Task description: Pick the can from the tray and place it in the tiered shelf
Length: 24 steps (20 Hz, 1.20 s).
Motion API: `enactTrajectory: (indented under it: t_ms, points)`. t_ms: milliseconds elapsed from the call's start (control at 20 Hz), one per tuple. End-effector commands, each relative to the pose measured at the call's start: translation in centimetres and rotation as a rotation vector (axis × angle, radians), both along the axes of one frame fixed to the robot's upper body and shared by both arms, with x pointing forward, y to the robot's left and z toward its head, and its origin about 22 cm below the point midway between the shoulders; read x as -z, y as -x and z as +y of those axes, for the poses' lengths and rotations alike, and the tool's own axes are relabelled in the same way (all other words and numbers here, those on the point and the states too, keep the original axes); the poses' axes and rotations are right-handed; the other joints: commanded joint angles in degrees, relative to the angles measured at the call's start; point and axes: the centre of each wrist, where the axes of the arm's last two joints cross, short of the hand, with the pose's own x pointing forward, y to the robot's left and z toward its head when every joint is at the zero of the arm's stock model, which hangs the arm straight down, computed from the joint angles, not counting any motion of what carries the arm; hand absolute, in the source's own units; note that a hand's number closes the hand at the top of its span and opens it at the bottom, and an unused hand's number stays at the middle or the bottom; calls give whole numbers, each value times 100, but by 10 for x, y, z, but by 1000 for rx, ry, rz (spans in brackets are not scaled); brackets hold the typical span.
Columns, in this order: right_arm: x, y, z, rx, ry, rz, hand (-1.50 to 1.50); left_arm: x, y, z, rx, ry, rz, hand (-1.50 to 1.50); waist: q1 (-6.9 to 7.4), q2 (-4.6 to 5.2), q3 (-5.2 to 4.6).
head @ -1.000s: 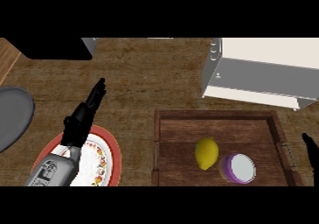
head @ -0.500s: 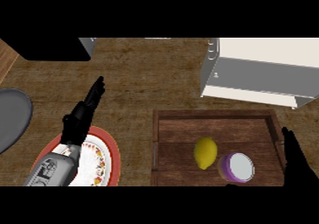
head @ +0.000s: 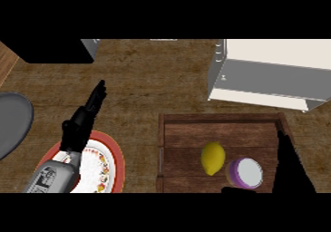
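The white shelf (head: 275, 72) sits at the upper right. The brown tray (head: 221, 124) is at the lower right. Inside it, low down, the purple can (head: 245, 173) stands just beside a lemon (head: 212, 157). My right hand (head: 288, 165), fingers straight, is by the can. My left hand (head: 84, 120) rests open at the left.

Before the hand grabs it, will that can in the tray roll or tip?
The can stands upright, its round top showing, so it probably won't roll. A side nudge from the right hand might tip it toward the lemon right beside it.
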Motion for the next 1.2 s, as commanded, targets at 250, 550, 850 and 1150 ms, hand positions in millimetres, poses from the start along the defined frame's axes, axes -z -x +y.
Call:
enactTrajectory:
  t_ms: [250, 550, 850, 1150]
  points:
    - [5, -7, 14, 136, -4, 167, -150, 4, 3, -18, -14, 25, -6, 0, -37, -2, 7]
    - [34, -6, 16, 142, 22, 194, -150, -9, -9, -3, -14, 1, 5, 0, -48, 1, 11]
    - [10, -14, -2, 158, -1, 175, -150, -5, 10, 23, 7, 8, -7, 0, 0, -7, 8]
    - [40, -15, -4, 127, -13, 219, -150, 7, 10, 6, 1, 14, 8, 0, -18, -7, 11]
